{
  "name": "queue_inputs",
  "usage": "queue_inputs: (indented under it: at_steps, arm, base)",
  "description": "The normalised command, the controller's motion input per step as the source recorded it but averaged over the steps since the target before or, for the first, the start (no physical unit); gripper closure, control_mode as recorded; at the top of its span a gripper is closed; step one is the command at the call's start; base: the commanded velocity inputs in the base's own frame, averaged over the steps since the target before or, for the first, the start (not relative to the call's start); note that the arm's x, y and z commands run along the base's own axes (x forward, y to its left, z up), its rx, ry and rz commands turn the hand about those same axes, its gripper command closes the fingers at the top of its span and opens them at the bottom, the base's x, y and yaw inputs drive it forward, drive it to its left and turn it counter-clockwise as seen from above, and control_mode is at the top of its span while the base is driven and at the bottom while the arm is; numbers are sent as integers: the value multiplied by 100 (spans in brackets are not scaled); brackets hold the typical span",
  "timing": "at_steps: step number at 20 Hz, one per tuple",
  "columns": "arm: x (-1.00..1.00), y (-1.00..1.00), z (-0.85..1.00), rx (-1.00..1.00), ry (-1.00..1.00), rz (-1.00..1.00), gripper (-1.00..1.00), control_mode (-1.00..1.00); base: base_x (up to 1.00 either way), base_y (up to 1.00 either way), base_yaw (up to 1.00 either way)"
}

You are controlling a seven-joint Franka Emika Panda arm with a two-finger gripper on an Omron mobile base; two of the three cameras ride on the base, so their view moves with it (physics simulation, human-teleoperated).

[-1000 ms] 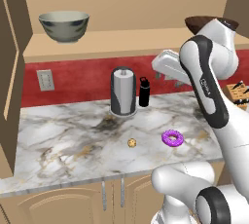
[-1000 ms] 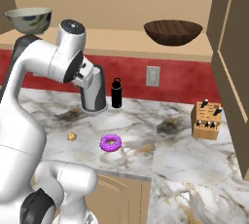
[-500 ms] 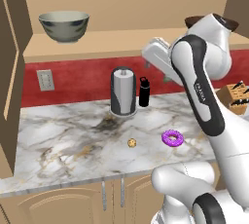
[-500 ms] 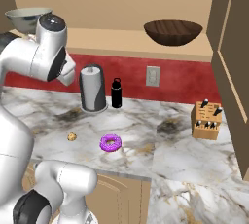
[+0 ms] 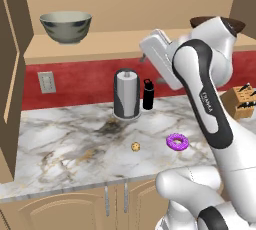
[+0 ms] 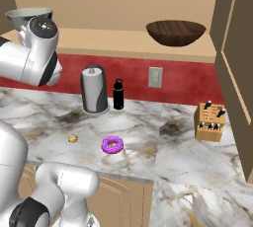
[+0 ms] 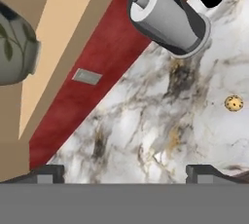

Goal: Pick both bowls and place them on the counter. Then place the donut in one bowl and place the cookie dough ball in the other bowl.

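The pale grey-green bowl [image 5: 65, 26] stands on the wooden shelf at the left; the hand view shows its leaf-patterned side [image 7: 14, 47] at the left edge. The dark brown wooden bowl [image 6: 175, 32] sits on the same shelf to the right, and in the left base view it [image 5: 236, 24] is mostly hidden behind my arm. On the marble counter [image 5: 65, 144] lie the purple donut [image 5: 177, 142] [image 6: 112, 145] and the small tan cookie dough ball [image 5: 135, 147] [image 6: 73, 138] [image 7: 234, 103]. My gripper [image 7: 125, 175] [image 5: 148, 53] hangs open and empty at shelf height, right of the grey-green bowl and apart from it.
A grey paper-towel holder [image 5: 127, 94] and a black bottle [image 5: 148, 94] stand at the back of the counter below my hand. A knife block [image 6: 210, 121] is at the right. A wall outlet [image 5: 46, 82] sits on the red backsplash. Cabinet walls flank the shelf.
My arm has swung left and lifted, carrying the open hand from above the bottle toward the grey-green bowl. Bowls, donut and dough ball have not moved.
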Motion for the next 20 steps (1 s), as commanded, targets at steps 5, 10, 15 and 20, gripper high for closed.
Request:
queue_inputs:
  at_steps: [5, 10, 15, 20]
  arm:
    - [1, 38, 22, 11, 0, -5, -100, -100]
    - [10, 40, 21, 12, -5, -5, -100, -100]
    - [34, 38, 17, 7, -11, -2, -100, -100]
    - [51, 35, 15, 11, -2, 0, -100, -100]
  base:
    - [0, 0, 0]
    - [0, 0, 0]
    - [0, 0, 0]
    - [0, 0, 0]
